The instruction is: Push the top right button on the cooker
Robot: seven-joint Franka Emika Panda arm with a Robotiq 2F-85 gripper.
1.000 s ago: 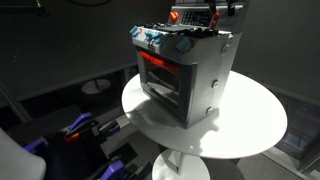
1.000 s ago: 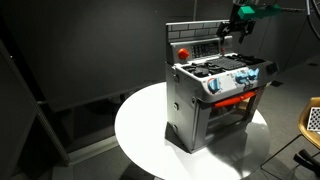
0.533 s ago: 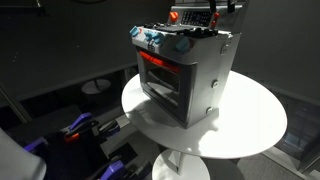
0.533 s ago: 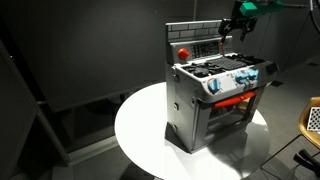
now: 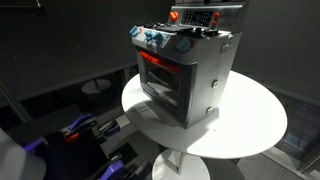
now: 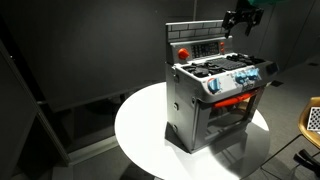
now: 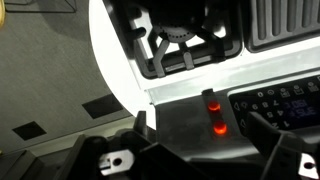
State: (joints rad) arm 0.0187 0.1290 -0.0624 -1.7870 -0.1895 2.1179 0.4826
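Note:
The silver-grey toy cooker [image 5: 190,80] stands on a round white table [image 5: 250,130], and it shows in both exterior views [image 6: 215,105]. It has blue front knobs and a raised back panel [image 6: 200,45] with red buttons. My gripper [image 6: 240,18] hovers above the panel's end, apart from it. It is out of frame in the exterior view from the oven-door side. In the wrist view the gripper [image 7: 203,130] is open, with its dark fingers on either side of two lit red buttons [image 7: 210,103] on the panel, below a burner grate [image 7: 180,45].
The table [image 6: 140,130] has bare white surface around the cooker. Dark floor and dark walls surround it. Blue and red equipment [image 5: 85,128] lies low beside the table, and a small white round stand [image 5: 97,87] is behind.
My gripper has lifted up and slightly away from the back panel. It has left the top edge of one exterior view. The cooker has not moved.

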